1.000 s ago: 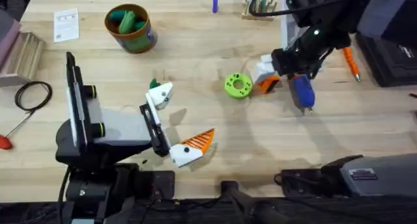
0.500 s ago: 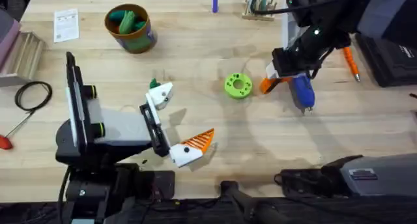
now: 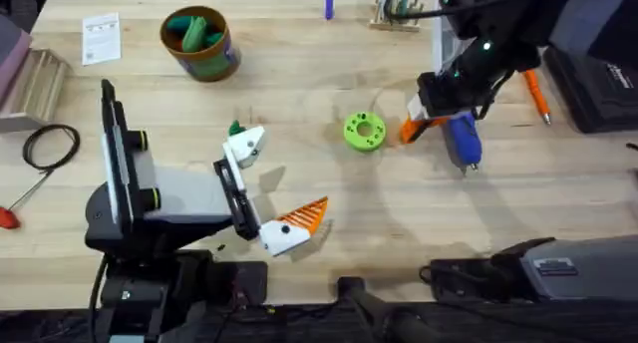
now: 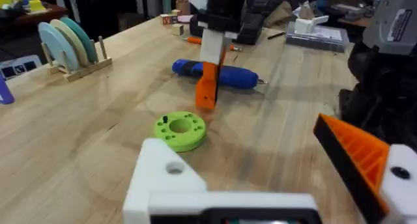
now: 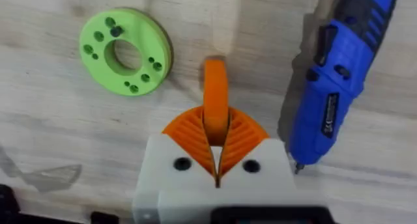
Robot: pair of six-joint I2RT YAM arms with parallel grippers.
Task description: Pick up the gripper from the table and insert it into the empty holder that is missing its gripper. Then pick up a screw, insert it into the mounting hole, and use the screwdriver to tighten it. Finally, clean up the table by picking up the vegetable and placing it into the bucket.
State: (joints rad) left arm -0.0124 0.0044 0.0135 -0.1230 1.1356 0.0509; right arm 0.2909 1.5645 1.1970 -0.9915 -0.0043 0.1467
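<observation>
My right gripper [image 3: 417, 122] is shut on the gripper, a small orange wedge [image 3: 409, 131] [image 5: 215, 100], and holds it blunt end down just above the table between the green disc and the blue screwdriver [image 3: 462, 142] [image 5: 332, 87]. My left gripper [image 3: 284, 178] stands wide open. One of its fingers is the bare white empty holder [image 3: 246, 144] [image 4: 168, 178]; the other carries an orange ribbed pad [image 4: 355, 152]. The dark-green vegetable [image 3: 235, 128] lies right beside the holder. The bucket [image 3: 224, 56] stands at the back left with green toys in it. I cannot make out a screw for certain.
A bright-green disc with holes [image 3: 365, 131] [image 5: 126, 51] [image 4: 180, 129] lies mid-table. An orange pen-like tool [image 3: 538, 96] lies at the right by black equipment. A red-handled tool [image 3: 8, 218], a black cable loop [image 3: 50, 144] and a card [image 3: 102, 36] are at the left.
The right gripper has closed on the orange wedge. The left arm, disc and screwdriver have not moved.
</observation>
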